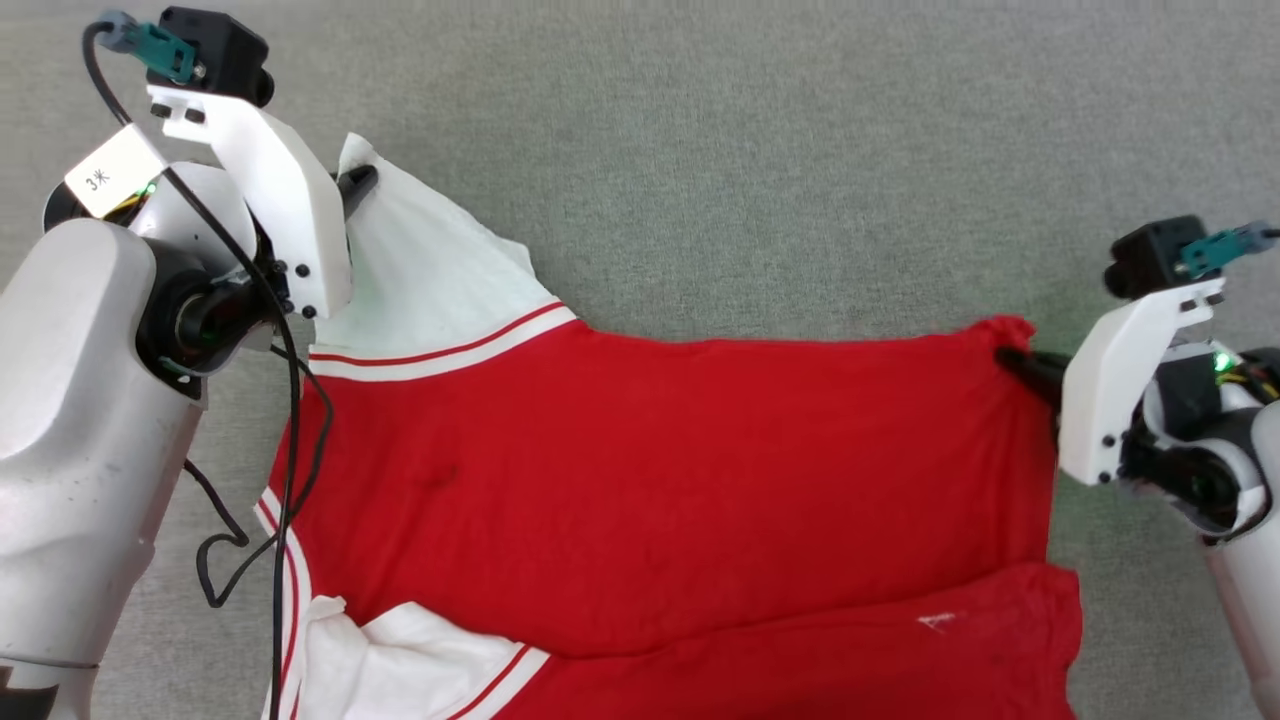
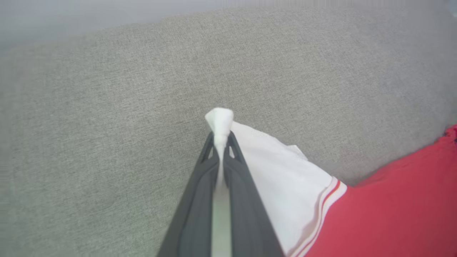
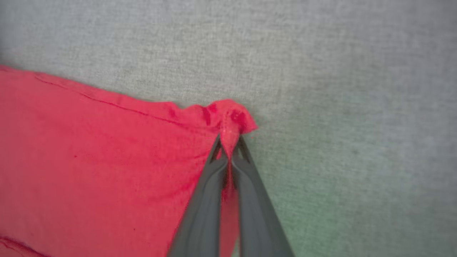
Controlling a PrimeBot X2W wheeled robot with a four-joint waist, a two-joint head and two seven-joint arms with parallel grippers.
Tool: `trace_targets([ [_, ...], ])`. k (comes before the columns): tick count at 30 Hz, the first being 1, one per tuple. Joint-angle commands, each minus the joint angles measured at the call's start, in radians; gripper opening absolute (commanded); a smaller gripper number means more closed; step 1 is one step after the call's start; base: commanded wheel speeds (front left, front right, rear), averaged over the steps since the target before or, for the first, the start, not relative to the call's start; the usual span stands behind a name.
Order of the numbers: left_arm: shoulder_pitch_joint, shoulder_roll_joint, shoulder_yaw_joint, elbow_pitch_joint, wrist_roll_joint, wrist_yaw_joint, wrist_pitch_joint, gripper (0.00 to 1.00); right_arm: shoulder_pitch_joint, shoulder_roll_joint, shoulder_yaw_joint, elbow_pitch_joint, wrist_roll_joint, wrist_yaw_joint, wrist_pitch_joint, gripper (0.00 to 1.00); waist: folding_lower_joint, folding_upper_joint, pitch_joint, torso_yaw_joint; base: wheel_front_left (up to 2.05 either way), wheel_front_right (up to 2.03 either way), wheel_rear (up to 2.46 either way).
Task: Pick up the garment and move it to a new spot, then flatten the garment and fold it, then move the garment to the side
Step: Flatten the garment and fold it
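The garment (image 1: pixel 660 480) is a red T-shirt with white sleeves and red-and-white stripe trim, spread back side up on a grey fabric surface. My left gripper (image 1: pixel 360 182) is shut on the tip of the far white sleeve (image 2: pixel 282 171), which pokes out past the fingertips (image 2: pixel 220 137). My right gripper (image 1: pixel 1005 358) is shut on the far red hem corner (image 3: pixel 230 117), with red cloth bunched between its fingers. A second white sleeve (image 1: pixel 400 660) lies at the lower left. A fold runs across the shirt's lower part.
Grey woven fabric (image 1: pixel 760 160) covers the whole surface around the shirt, with open room beyond its far edge. A black cable (image 1: pixel 285 480) hangs from my left arm over the shirt's left edge.
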Motion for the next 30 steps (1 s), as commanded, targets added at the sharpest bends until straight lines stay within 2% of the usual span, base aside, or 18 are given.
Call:
trace_targets([
  [1,0.013,0.002,0.007,-0.002,0.005,0.001,-0.01,0.0,-0.016,-0.005,-0.01,-0.001,-0.007,-0.002,-0.004,0.0,-0.0001,0.0,-0.017,0.008,0.0,0.0,0.0],
  [7,0.034,-0.01,0.008,0.005,0.01,0.0,-0.069,0.0,0.012,0.005,-0.059,-0.014,-0.035,-0.002,-0.025,0.0,-0.0001,0.0,-0.087,0.034,0.0,0.0,0.0],
  [12,0.133,0.003,0.024,-0.037,-0.004,0.012,-0.127,0.0,0.091,0.02,-0.084,-0.037,-0.065,-0.002,-0.046,0.0,-0.0001,0.0,-0.146,0.048,0.0,0.0,0.0],
  [21,0.502,0.047,0.1,-0.2,-0.052,0.118,-0.285,0.0,0.297,0.065,-0.143,-0.056,-0.087,-0.002,-0.126,0.0,-0.0001,0.0,-0.228,0.069,0.0,0.0,0.0],
  [30,0.818,0.008,0.122,-0.305,-0.112,0.198,-0.379,0.0,0.457,0.112,-0.212,-0.047,-0.089,-0.002,-0.226,0.0,-0.0001,0.0,-0.286,0.096,0.0,0.0,0.0],
])
